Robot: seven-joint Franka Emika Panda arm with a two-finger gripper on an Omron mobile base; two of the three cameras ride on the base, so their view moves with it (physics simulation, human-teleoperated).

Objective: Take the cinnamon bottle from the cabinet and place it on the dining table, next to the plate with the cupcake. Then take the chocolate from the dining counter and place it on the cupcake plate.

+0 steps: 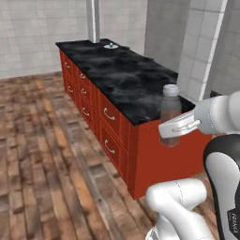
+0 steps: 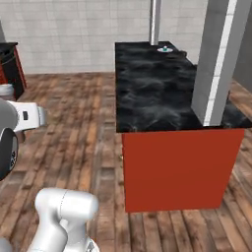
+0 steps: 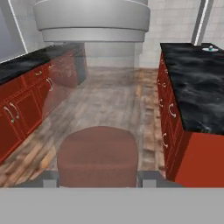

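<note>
Gripper [image 1: 171, 127] is clamped on the cinnamon bottle [image 1: 170, 115], held upright in the air, grey cap on top, long axis vertical. In the left base view the bottle hangs just off the near end of the dark-topped island counter [image 1: 123, 77], above the floor, not resting on anything. In the hand view the bottle [image 3: 93, 87] sits right in front of the camera, translucent, brown contents low, cap at top, with the finger tips [image 3: 150, 177] flanking its base.

First step, carrying phase: bottle is out of the cabinet and in transit.

Key relation: a small teal-and-white object [image 1: 110, 46] sits at the far end of the counter; probably the cupcake plate, too small to confirm. It lies well apart from the bottle, far down the counter's long axis. So the carry likely heads forward along that counter, bottle kept upright.
</note>
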